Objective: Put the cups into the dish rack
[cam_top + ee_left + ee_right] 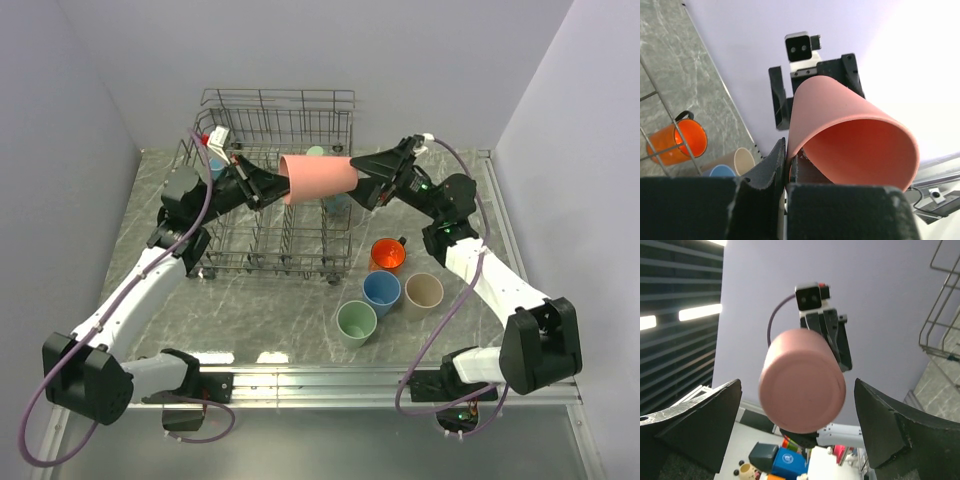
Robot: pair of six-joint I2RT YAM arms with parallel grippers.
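Note:
A pink cup [318,178] hangs on its side in the air above the grey wire dish rack [268,264]. My left gripper [266,190] is shut on its rim, one finger inside the mouth, as the left wrist view shows [787,150]. My right gripper [366,177] is open, its jaws spread wide on either side of the cup's base [802,390] without touching it. An orange mug [387,255], a blue cup [381,290], a beige cup [423,293] and a pale green cup [356,322] stand upright on the table right of the rack.
A few cups sit inside the rack, one bluish at its left back [214,166] and one pale green at the back [316,152]. The rack's tall wire sides rise behind the held cup. Walls close in the table on three sides.

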